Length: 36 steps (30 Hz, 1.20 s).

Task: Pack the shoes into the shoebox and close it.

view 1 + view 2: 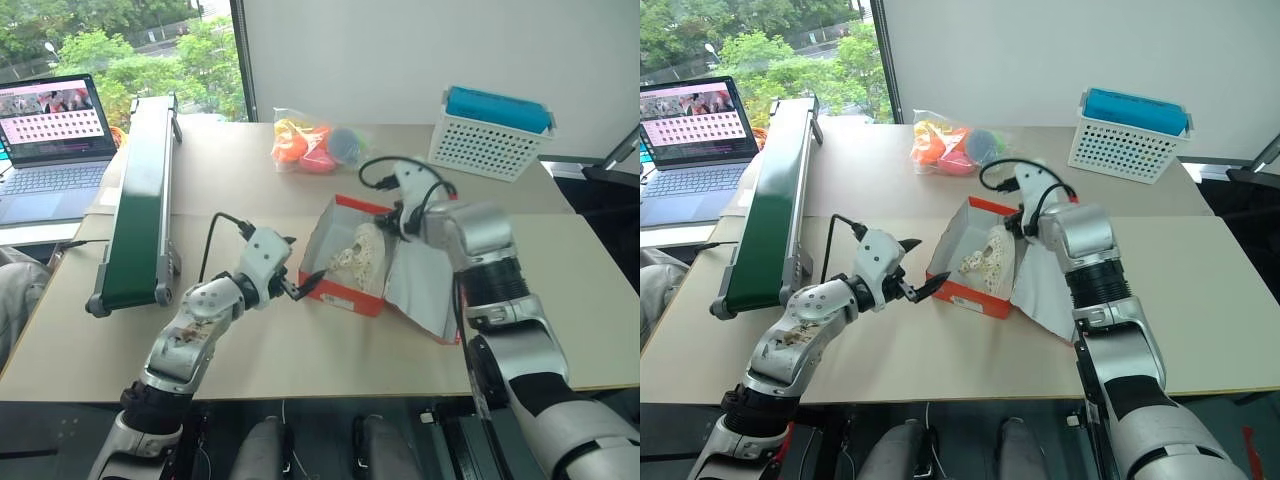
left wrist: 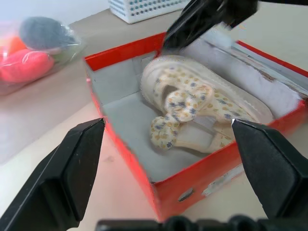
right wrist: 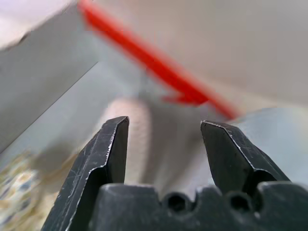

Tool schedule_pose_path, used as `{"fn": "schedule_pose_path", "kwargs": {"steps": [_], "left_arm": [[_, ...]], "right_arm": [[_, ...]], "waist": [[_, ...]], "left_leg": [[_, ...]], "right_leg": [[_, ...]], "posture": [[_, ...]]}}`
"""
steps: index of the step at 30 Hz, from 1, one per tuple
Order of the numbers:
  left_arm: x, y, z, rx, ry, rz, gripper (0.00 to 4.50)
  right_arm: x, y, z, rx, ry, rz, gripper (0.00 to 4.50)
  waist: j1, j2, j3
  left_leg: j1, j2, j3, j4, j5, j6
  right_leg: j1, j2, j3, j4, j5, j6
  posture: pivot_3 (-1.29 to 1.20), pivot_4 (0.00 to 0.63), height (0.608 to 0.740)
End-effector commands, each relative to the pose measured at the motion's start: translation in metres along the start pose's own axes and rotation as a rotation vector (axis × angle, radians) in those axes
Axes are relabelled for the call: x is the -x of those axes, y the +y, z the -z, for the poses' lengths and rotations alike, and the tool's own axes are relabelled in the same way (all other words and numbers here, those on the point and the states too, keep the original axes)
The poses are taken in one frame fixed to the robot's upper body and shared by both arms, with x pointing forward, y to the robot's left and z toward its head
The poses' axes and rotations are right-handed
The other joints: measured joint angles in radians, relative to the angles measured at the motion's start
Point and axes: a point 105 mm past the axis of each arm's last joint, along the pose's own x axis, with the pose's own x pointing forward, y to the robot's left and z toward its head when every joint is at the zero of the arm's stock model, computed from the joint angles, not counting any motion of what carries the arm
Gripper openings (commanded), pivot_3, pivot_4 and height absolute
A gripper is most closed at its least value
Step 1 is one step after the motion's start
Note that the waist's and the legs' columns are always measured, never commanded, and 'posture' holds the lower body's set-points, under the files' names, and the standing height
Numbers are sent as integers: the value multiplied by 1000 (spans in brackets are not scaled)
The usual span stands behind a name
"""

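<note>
Along the left of the worktop (image 1: 300, 360) a green conveyor (image 1: 140, 190) is laid lengthwise, with a laptop (image 1: 55, 150) beyond it, well apart from the work. The left pincer (image 1: 296, 287) is held level just beside the shoebox's near left corner, its jaws spread wide, with nothing between them; whether a fingertip touches the cardboard cannot be told. The shoebox (image 1: 345, 298) sits mid-worktop, lid thrown open to the right. Only one shoe is seen inside it, lying on its side. The packing step is judged to be done or nearly so.

The right pincer (image 1: 1016, 226) is held over the far end of the box, its jaws partly parted and empty in the right wrist view, a shoe's pale edge blurred beyond them. The lid (image 1: 425, 285) slopes down to the worktop to the right, white side up, hinged along the box's right wall.

What is called for next is closing: the lid's free edge must be caught and swung over leftward, while the box is steadied from the left. A shoe standing proud of the rim could foul the lid. Open worktop is left at the front and right; the bag of toys (image 1: 315, 145) and white basket (image 1: 488, 140) at the back are well clear.
</note>
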Motion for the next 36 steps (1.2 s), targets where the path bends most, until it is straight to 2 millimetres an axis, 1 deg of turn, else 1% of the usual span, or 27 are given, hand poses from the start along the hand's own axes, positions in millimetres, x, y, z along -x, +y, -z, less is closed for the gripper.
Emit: {"fn": "schedule_pose_path", "kwargs": {"steps": [1, 2, 5, 6, 7, 8, 9, 10, 11, 13, 15, 16, 19, 21, 23, 26, 30, 36], "left_arm": [[6, 36, -14, 58, -81, -188, 4500], [8, 44, -14, 76, -89, -234, 4500], [21, 83, -13, 138, -106, -464, 4500], [28, 97, -13, 157, -113, -549, 4500], [37, 111, -10, 180, -111, -638, 4500], [45, 123, -6, 197, -100, -713, 4500], [51, 130, -3, 208, -91, -759, 4500], [56, 135, -1, 222, -89, -792, 4500], [59, 138, 0, 230, -90, -809, 4500], [64, 142, 3, 225, -83, -831, 4500], [68, 147, 8, 233, -66, -845, 4500], [69, 148, 10, 238, -61, -849, 4500], [72, 153, 17, 248, -31, -870, 4500], [76, 159, 26, 263, 17, -900, 4500], [79, 162, 30, 269, 41, -919, 4500], [81, 164, 33, 294, 54, -935, 4500], [87, 168, 35, 283, 81, -972, 4500], [91, 169, 38, 273, 101, -991, 4500]], "right_arm": [[26, -24, -42, -13, -222, 94, 2869], [30, -27, -44, -30, -252, 92, 2869], [51, -10, -50, -55, -380, -74, 2869], [60, -5, -48, -54, -426, -127, 2869], [72, 0, -41, -27, -466, -186, 2869], [82, 6, -31, 6, -488, -239, 3130], [89, 11, -24, 30, -499, -276, 3386], [98, 18, -13, 36, -509, -353, 3607], [105, 23, -6, 36, -516, -403, 3960], [126, 39, 11, -4, -521, -580, 4464], [139, 51, 32, 27, -483, -700, 4464], [142, 54, 38, 43, -471, -725, 4464], [143, 56, 40, 85, -475, -730, 4464], [137, 66, 52, 202, -427, -733, 4464], [135, 74, 59, 264, -410, -748, 4464], [131, 80, 60, 273, -423, -741, 4464], [125, 83, 63, 299, -425, -728, 4464], [119, 95, 70, 321, -418, -761, 4464]], "waist": [[0, 0, 0], [0, 0, 0], [0, 0, 0], [0, 0, 0], [1, 0, 0], [1, 0, 0], [4, 0, 0], [8, -1, 0], [9, -1, 0], [10, -1, 0], [12, -1, 0], [15, -1, 0], [14, -1, 0], [14, -1, 0], [14, -2, 0], [18, -2, 0], [24, -3, -1], [25, -3, -1]], "left_leg": [[0, 0, 0, 0, 0, 0], [0, 0, 0, 0, 0, 0], [0, 0, 0, 0, 0, 0], [0, 0, 0, 0, 0, 1], [0, 0, 0, 0, 0, 1], [0, 0, 0, 0, 0, 1], [0, 0, 0, 0, -1, 1], [0, 0, 0, 0, -1, 1], [0, 0, -1, 0, -1, 1], [0, 0, 0, 1, -1, 2], [0, 0, -1, 2, -1, 2], [1, 0, -1, 2, -1, 2], [2, 0, -2, 3, -1, 2], [2, 0, -2, 2, -1, 2], [3, 0, -2, 2, -1, 1], [2, 0, -1, 1, -1, 1], [2, 0, -1, 3, -1, 1], [2, 0, -2, 3, -1, 1]], "right_leg": [[0, 0, 0, 0, 0, 0], [0, 0, 0, 0, 0, 0], [0, 0, 0, -1, 0, 0], [0, 0, -1, -1, 0, 0], [1, 0, 0, -1, 0, 0], [1, 0, -1, -1, 0, 0], [1, 0, -1, -1, 0, 0], [1, 0, -1, -1, 0, 0], [1, 0, -2, -2, 0, 1], [1, 0, -1, -1, 0, 1], [2, -1, -1, -1, 0, 1], [3, -1, -1, -1, 1, 1], [4, 0, -2, -2, 1, 1], [4, 0, -1, -2, 1, 1], [3, 0, -2, -1, 0, 1], [3, 0, -2, -1, 0, 1], [4, -1, -1, -1, 0, 1], [4, -1, -2, -1, 0, 1]], "posture": [[0, 150, 699], [0, 150, 699], [0, 150, 699], [0, 150, 699], [0, 150, 699], [0, 150, 699], [0, 150, 699], [0, 150, 699], [0, 150, 699], [0, 150, 699], [0, 150, 699], [0, 150, 699], [0, 150, 699], [0, 150, 699], [0, 150, 699], [0, 150, 699], [0, 150, 699], [0, 150, 699]]}}
